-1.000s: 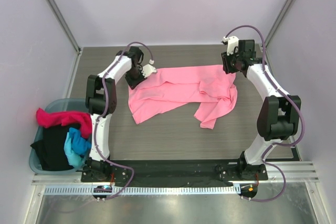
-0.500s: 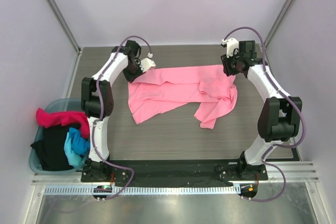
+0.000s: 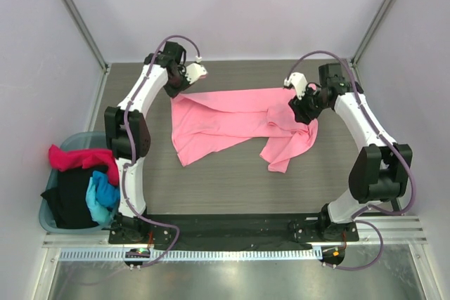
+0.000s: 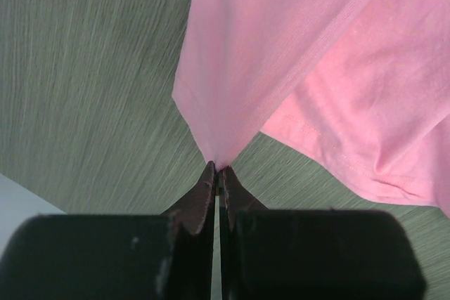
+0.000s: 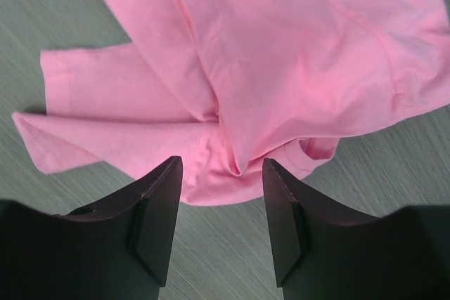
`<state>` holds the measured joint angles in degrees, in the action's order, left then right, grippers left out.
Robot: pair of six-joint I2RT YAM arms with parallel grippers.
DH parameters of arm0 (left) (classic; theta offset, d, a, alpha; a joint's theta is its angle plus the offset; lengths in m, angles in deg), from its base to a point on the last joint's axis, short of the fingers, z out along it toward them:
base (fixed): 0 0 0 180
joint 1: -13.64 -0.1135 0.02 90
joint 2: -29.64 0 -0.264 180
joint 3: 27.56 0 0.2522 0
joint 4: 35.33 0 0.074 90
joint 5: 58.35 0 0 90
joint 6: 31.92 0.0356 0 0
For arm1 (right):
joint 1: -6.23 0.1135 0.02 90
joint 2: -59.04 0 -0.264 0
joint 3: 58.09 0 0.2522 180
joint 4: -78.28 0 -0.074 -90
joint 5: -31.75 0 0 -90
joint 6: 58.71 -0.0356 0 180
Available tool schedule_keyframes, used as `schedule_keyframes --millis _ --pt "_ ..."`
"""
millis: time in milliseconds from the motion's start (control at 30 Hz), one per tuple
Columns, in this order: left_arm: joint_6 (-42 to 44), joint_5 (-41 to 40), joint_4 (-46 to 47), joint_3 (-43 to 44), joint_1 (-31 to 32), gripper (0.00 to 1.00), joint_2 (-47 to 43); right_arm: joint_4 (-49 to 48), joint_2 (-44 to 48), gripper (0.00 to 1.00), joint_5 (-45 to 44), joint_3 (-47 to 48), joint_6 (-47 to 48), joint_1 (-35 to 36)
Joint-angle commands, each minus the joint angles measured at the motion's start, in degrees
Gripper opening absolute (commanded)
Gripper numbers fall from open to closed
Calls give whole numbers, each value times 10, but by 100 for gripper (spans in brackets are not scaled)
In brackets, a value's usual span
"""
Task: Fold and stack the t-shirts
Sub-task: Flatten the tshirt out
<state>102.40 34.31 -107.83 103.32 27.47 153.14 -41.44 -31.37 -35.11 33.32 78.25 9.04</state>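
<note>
A light pink t-shirt (image 3: 232, 121) lies crumpled across the middle of the table. My left gripper (image 3: 176, 88) is shut on its far-left corner; in the left wrist view the cloth (image 4: 281, 54) is pinched at the gripper's tips (image 4: 219, 169) and pulled taut. My right gripper (image 3: 304, 109) is open above the shirt's bunched right side; in the right wrist view the gripper (image 5: 221, 173) hovers with a pink fold (image 5: 281, 82) between its spread fingers. Magenta (image 3: 77, 158), black (image 3: 70, 198) and bright blue (image 3: 103, 194) t-shirts lie in the basket at the left.
A teal plastic basket (image 3: 48, 219) stands beside the table's left edge. The dark wood-grain tabletop (image 3: 225, 184) shows in front of the shirt. Walls and metal posts close in the back and sides.
My left gripper has moved up and slightly back, pulling the shirt's corner taut. My right gripper has moved inward and nearer, over the bunched cloth.
</note>
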Motion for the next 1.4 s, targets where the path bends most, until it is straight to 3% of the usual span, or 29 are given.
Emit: schedule_keyframes --millis 0,267,1100,1267,1367 --pt "-15 -3 5 20 -4 0 -12 21 -6 55 -22 -28 82 11" --pt "-19 -7 7 18 -4 0 -12 -45 -20 55 -87 -102 125 11" --pt "-23 -9 5 41 -3 0 18 -112 -66 53 -158 -125 124 10" --pt "-23 -9 4 40 -4 0 21 -126 -80 40 -172 -120 110 11" --pt "-25 -9 4 39 -3 0 20 -129 -84 24 -177 -118 107 11"
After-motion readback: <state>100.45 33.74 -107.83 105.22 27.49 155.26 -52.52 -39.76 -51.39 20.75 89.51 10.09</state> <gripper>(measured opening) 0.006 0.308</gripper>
